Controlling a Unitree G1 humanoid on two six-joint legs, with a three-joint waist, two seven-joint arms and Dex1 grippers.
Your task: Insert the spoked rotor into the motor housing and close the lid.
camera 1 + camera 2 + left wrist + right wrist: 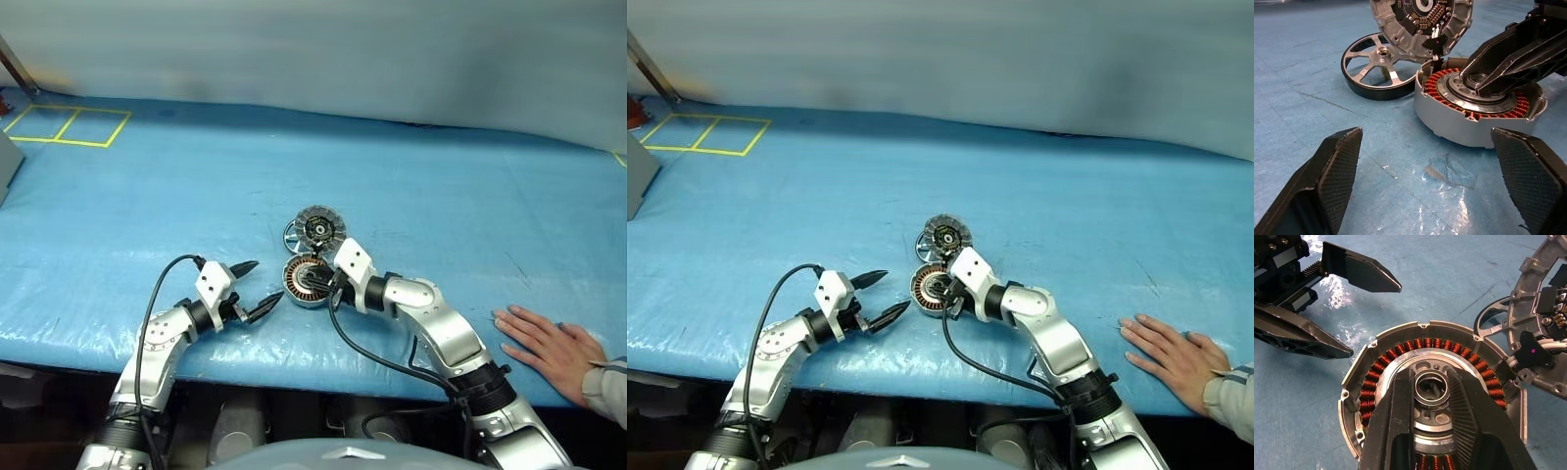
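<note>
Your right gripper [1431, 396] is pinched on the central hub ring of the motor housing [1476, 115], steadying it, while the spoked rotor [1376, 66] lies on the blue mat just beside it, behind the raised lid [1422, 22]. Your left gripper [250, 289] gapes wide, empty (good). Send it round the housing to take the rotor by its rim.
</note>
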